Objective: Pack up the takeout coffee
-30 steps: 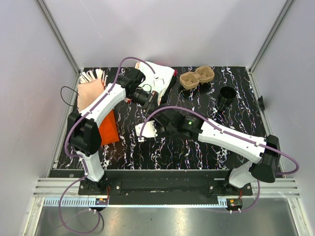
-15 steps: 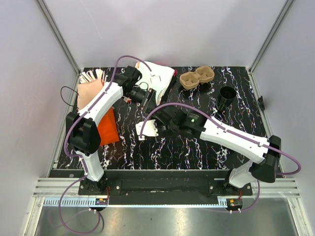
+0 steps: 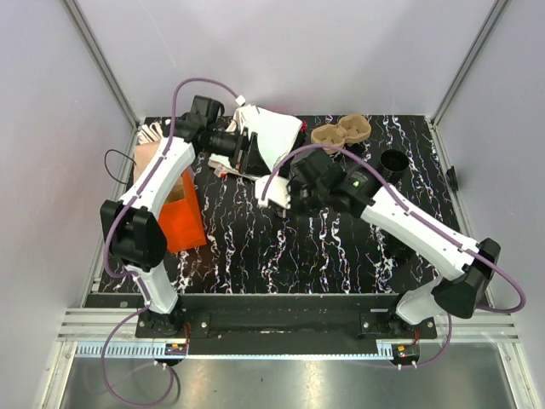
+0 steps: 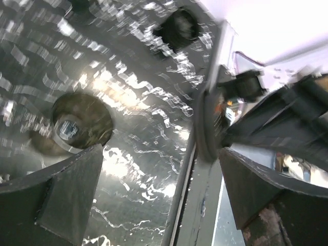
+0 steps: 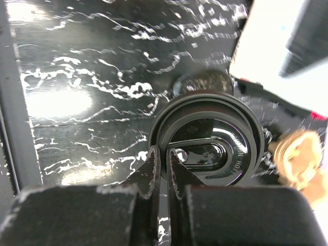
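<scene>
Pinching a black lid (image 5: 215,138) by its rim, the right gripper (image 5: 163,156) had its fingers clenched tight on that thin edge and hung over the middle of the dark marbled table (image 3: 281,247), just in front of the white paper bag (image 3: 274,135), during a coffee-packing run. The black coffee cup (image 3: 393,164) stood upright on the table toward the back right corner, well apart from both grippers, and seemed from above to have an open mouth with no lid on it. The brown cardboard cup tray (image 3: 317,145) lay near the back edge, between the bag and the cup, with both of its hollows showing empty. The left gripper (image 4: 161,154), reaching toward the bag at the back, was spread wide with nothing between its fingers. Judged from how things lay, the packing was at an early stage: the lid was in hand, but it was not yet on the cup, and the cup was neither in the tray nor in the bag. What seemed left was to carry the lid across to the cup and press it on, then to seat the cup in a hollow of the tray, and perhaps to load the bag. Whether the bag stood open could not be told from these views.
</scene>
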Robot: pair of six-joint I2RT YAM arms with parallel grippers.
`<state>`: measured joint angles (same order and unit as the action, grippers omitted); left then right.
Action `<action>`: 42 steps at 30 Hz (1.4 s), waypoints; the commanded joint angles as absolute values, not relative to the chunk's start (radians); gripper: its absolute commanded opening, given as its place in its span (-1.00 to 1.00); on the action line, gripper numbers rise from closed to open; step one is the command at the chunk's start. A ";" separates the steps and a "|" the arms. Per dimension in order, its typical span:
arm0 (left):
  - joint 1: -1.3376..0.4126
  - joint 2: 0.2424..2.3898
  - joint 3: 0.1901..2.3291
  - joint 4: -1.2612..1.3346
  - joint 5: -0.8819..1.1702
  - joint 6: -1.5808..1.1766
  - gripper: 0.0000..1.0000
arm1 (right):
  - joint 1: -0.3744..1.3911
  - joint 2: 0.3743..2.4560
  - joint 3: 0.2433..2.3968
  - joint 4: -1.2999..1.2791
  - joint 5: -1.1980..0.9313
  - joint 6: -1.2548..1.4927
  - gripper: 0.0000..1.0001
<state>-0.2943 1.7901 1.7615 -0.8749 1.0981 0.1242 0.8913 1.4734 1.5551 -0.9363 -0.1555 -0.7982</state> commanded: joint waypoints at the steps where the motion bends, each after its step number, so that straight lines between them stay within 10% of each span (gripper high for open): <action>1: -0.273 1.709 1.573 -0.530 0.980 -0.092 0.98 | 0.812 1.456 1.577 -0.907 -0.267 -0.770 -1.00; 42: -0.258 1.790 1.354 -0.236 0.735 -0.270 0.76 | 0.661 1.882 1.712 -0.818 -0.423 -0.745 -1.00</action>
